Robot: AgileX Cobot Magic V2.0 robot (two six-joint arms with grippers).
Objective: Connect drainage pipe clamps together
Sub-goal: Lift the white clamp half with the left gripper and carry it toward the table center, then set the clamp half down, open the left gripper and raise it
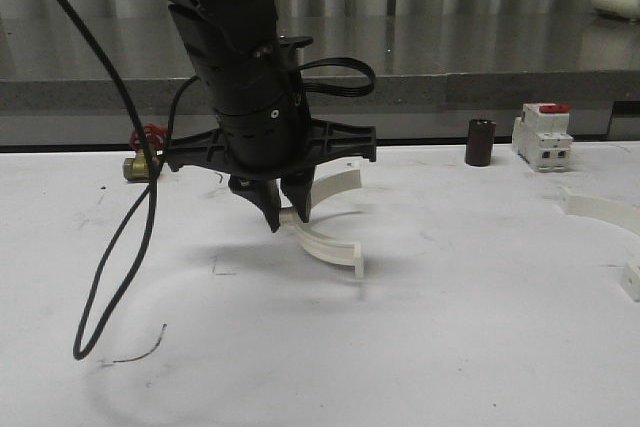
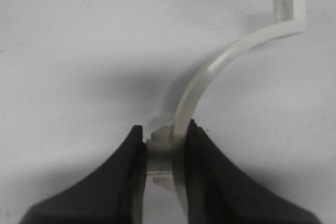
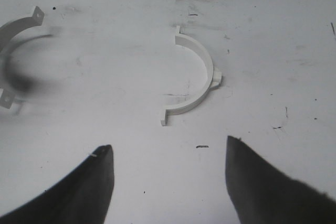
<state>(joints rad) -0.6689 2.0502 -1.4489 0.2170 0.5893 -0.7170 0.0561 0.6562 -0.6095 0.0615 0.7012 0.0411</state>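
Observation:
My left gripper (image 1: 283,212) is shut on one white drainage pipe clamp (image 1: 325,237) at mid-table, pinching its arc at the middle rib. The half-ring curves away to the right, its lower end tab close to the table. In the left wrist view the fingers (image 2: 205,166) squeeze the band of that clamp (image 2: 210,72), whose far tab sticks up. The second clamp (image 3: 202,85) lies flat on the table ahead of my right gripper (image 3: 168,150), which is open and holds nothing. That same clamp (image 1: 600,209) shows at the right edge of the front view.
A black cylinder (image 1: 480,142) and a white red-topped switch (image 1: 543,135) stand at the back right. A brass valve with a red handle (image 1: 145,157) sits at the back left. A black cable (image 1: 110,247) loops down onto the table on the left.

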